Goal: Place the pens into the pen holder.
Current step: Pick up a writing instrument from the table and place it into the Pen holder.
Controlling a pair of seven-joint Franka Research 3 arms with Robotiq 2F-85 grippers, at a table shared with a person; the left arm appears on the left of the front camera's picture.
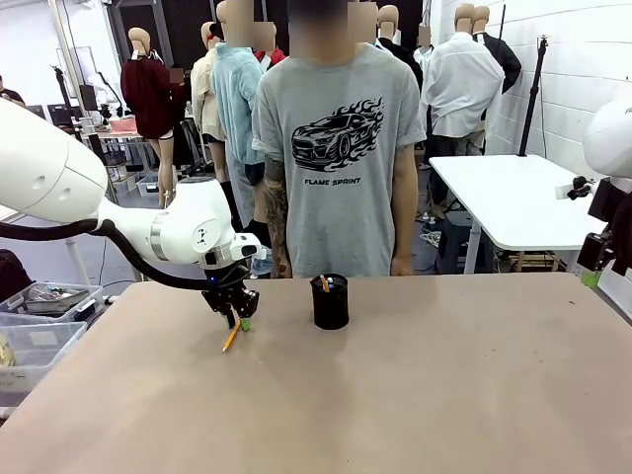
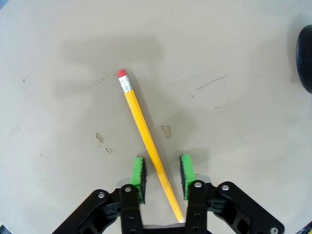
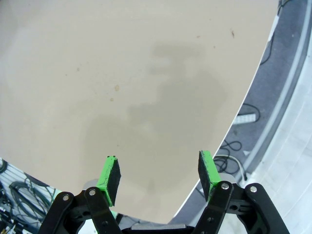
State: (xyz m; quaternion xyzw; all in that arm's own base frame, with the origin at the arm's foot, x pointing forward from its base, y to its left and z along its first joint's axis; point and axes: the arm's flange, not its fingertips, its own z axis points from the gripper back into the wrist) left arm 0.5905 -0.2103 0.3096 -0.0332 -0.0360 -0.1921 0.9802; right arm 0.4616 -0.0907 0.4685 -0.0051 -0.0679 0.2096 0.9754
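On the tan table [image 1: 415, 395], left of centre: left gripper [image 1: 237, 318] down at the surface, pointing at the tabletop, yellow pencil [image 1: 231, 340] slanting out from under it toward the near side. From the left wrist: same pencil [image 2: 146, 141] lying flat between the green pads [image 2: 139, 171], red eraser end far from the gripper, pointed end running back under the palm; jaws partly drawn in with a sliver of table visible on either side of the shaft, so not clamped, pencil merely bracketed. A few small pale chips [image 2: 166, 131] on the surface just beside the shaft. Near the middle of the table, right of the left gripper and apart from it: black pen holder [image 1: 330, 301], upright, with an orange-tipped stick [image 1: 323, 283] poking above its rim; dark curved edge of the holder [image 2: 305, 58] at the right border of the left wrist picture. Beyond the far edge: a person in a grey printed T-shirt [image 1: 341, 148], standing, arms hanging down. At the far right: right arm held high off the table. From the right wrist: right gripper [image 3: 158, 175] with jaws spread wide, nothing between the pads [image 3: 111, 176], bare tabletop [image 3: 122, 73] and its rounded edge below, floor cables [image 3: 234, 146] past that edge.
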